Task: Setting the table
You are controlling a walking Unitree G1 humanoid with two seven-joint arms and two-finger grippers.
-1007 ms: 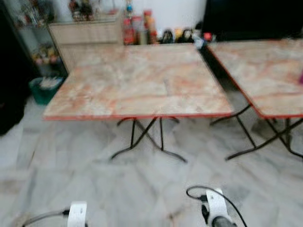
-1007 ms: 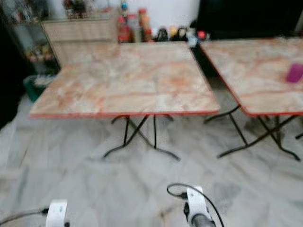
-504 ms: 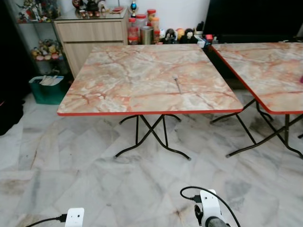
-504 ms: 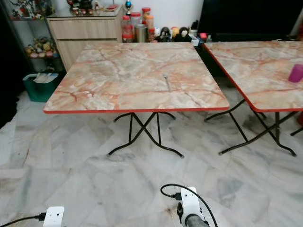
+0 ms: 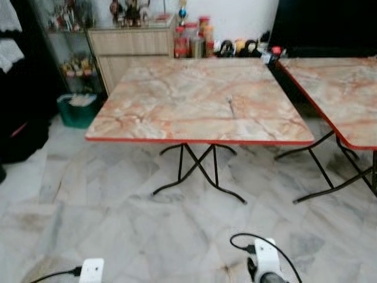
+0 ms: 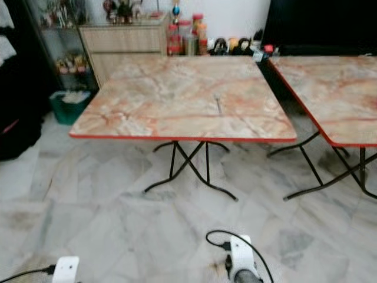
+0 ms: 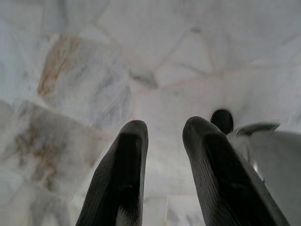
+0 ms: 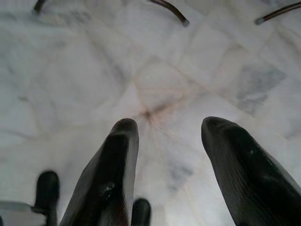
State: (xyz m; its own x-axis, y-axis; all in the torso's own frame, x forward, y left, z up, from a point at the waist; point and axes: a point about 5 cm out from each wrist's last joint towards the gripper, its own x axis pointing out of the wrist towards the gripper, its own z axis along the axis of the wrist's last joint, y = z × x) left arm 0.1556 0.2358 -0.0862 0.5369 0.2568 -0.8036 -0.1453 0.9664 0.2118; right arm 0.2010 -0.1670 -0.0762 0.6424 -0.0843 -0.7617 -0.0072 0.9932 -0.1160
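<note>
Nearest, both arms hang low over the marble floor (image 5: 118, 224). The left gripper (image 7: 162, 136) points down at bare tile, its 2 fingers a small gap apart and holding nothing. The right gripper (image 8: 164, 136) also points at the floor, its fingers spread wider and equally empty.

Ahead at 12 o'clock stands the desk (image 5: 177, 112), well apart from both grippers and above them. On it lies 1 thin utensil (image 5: 231, 106), too small to tell whether fork or spoon. It sits toward 1 o'clock, right of the desk's middle, with its long axis running nearly straight away from the robot.

By that lie the right arm looks the nearer one, and a walk up to the near edge seems needed first.

At 2 o'clock a second desk (image 5: 347, 100) stands beside it; at 11 o'clock, far back, a cabinet (image 5: 135, 44).
</note>
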